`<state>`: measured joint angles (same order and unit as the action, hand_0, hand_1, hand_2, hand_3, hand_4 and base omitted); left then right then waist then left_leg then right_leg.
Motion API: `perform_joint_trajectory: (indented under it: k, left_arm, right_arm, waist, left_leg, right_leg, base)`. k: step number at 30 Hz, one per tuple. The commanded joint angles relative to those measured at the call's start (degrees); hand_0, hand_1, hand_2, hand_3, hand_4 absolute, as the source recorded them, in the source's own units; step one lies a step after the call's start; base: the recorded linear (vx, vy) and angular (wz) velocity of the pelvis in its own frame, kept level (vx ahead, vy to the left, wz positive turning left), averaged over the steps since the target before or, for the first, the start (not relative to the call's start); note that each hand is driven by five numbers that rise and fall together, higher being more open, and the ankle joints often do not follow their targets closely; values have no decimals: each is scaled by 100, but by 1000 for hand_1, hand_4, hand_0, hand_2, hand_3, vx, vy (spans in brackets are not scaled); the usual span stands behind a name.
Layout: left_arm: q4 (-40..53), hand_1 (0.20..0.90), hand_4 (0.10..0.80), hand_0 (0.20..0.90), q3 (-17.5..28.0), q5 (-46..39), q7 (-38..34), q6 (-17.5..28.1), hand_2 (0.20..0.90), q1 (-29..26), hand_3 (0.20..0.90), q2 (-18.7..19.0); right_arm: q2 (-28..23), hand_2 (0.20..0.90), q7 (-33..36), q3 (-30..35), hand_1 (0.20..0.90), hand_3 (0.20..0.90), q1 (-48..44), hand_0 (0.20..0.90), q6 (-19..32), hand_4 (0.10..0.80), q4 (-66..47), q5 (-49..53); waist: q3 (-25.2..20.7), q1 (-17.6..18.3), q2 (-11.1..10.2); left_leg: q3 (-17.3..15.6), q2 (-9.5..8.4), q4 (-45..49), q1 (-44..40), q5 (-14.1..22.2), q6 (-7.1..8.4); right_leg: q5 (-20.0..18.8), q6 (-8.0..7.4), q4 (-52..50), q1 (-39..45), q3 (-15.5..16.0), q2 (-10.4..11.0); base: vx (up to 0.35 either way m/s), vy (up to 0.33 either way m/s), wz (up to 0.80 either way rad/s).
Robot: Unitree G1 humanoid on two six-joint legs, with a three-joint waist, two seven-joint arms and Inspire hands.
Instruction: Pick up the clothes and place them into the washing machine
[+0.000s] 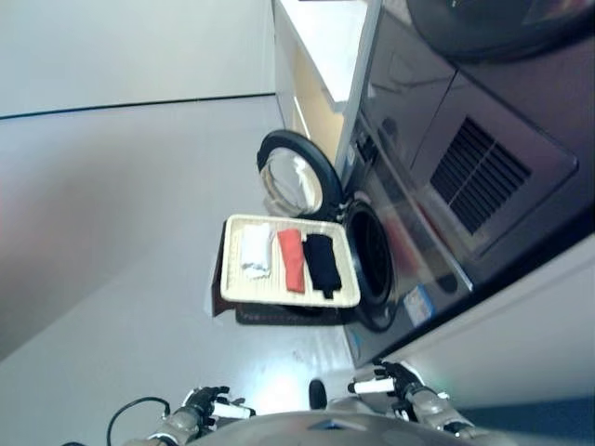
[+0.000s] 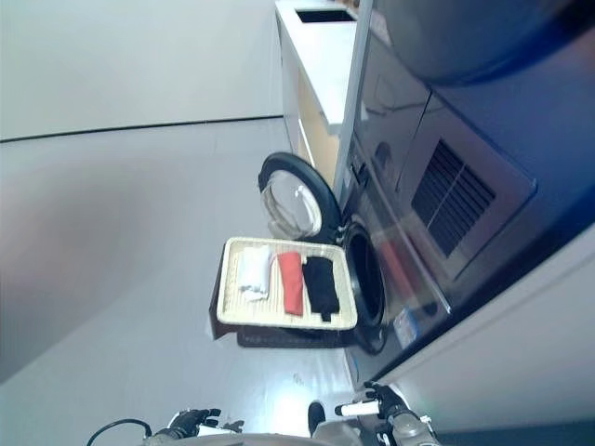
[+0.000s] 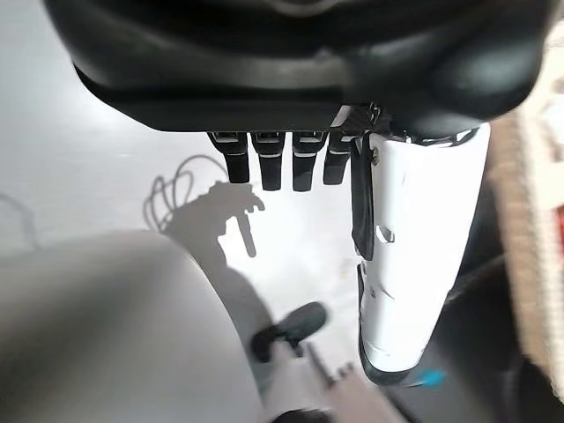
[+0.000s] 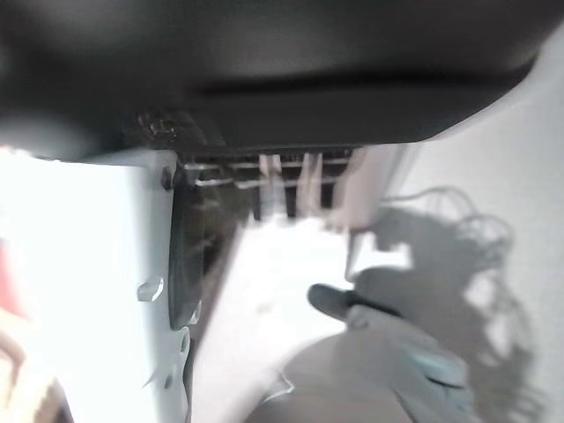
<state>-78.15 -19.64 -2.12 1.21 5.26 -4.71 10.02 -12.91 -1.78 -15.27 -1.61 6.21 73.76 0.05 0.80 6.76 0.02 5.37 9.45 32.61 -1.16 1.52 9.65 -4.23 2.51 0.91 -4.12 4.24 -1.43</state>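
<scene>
A cream tray (image 1: 279, 299) sits just in front of the washer (image 1: 409, 232), whose door (image 1: 296, 172) hangs open beside the drum opening (image 1: 372, 260). On the tray lie a white cloth (image 1: 256, 249), a red cloth (image 1: 292, 259) and a black cloth (image 1: 322, 263), the black nearest the washer. The left hand (image 1: 206, 406) and right hand (image 1: 389, 379) hang low, well apart from the tray, fingers (image 3: 264, 163) relaxed and holding nothing.
</scene>
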Motion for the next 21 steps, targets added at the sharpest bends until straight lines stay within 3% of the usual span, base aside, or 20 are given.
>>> perform_joint_trajectory:
  k: [1,2,4,9,14,15,17,19,21]
  left_arm:
    - [480,900,800,900,-106,-148,-138,149,900,-457,900,86]
    - [512,900,800,900,-121,-146,-183,163,900,-466,900,97]
    - [499,900,800,900,-94,-115,-239,178,900,-425,900,126]
    - [310,900,800,900,111,-104,-413,168,900,-337,900,217]
    - [126,900,800,900,244,-68,-449,172,900,-217,900,234]
    - [20,900,800,900,-1,22,-389,123,900,-222,900,263]
    - [119,900,800,900,113,-60,-436,140,900,-217,900,260]
    - [145,900,800,900,157,-94,-457,152,900,-223,900,296]
    - [255,900,800,900,150,-108,-474,169,900,-236,900,352]
  right_arm:
    - [-637,900,420,-76,900,900,-22,900,-131,800,192,24]
    - [-626,900,456,-88,900,900,-41,900,-128,800,167,75]
    - [-617,900,483,-131,900,900,-51,900,-89,800,105,126]
    - [-548,900,541,-252,900,900,-75,900,-36,800,127,149]
    - [-532,900,578,-277,900,900,-11,900,0,800,235,129]
    - [-669,900,510,-696,900,900,-1727,900,-210,800,310,328]
    - [-343,900,593,-679,900,900,-423,900,-125,800,-298,236]
    - [-293,900,617,-629,900,900,-57,900,-87,800,-495,118]
    - [-257,900,580,-550,900,900,70,900,-105,800,-519,144]
  waist:
    - [357,-52,-305]
    - [414,-149,-340]
    - [498,-329,-391]
    - [611,-658,-355]
    - [624,-907,-134]
    - [522,-1135,-158]
    - [433,-1014,-115]
    - [338,-961,-130]
    - [275,-937,-223]
  left_leg:
    - [-558,-304,819,31,-1132,-604]
    - [-842,-86,769,400,-1050,-627]
    - [-975,-95,319,852,-916,-676]
    - [-798,-16,-1387,1588,-1154,-569]
    - [-413,-176,-3366,1521,-1599,-357]
    - [-361,-237,-3509,1509,-1617,-332]
    - [-515,-239,-3624,1405,-1581,-363]
    - [-313,-300,-3632,1270,-1558,-392]
    - [-368,-410,-3411,1266,-1399,-476]
  right_leg:
    - [-390,-215,312,-57,-431,98]
    - [-291,-176,293,54,-450,79]
    - [-167,-206,303,313,-600,40]
    - [200,-358,379,820,-813,-53]
    - [625,-483,409,1434,-1209,-99]
    - [717,-482,409,1587,-1192,-69]
    - [809,-516,409,1685,-1315,-48]
    - [895,-553,390,1731,-1388,23]
    - [1001,-668,273,1810,-1417,219]
  base:
    - [211,-234,-37]
    - [261,-174,-36]
    - [267,-75,-26]
    - [288,34,-28]
    - [363,122,-57]
    - [331,113,-82]
    - [278,150,-79]
    - [228,173,-31]
    - [233,199,-19]
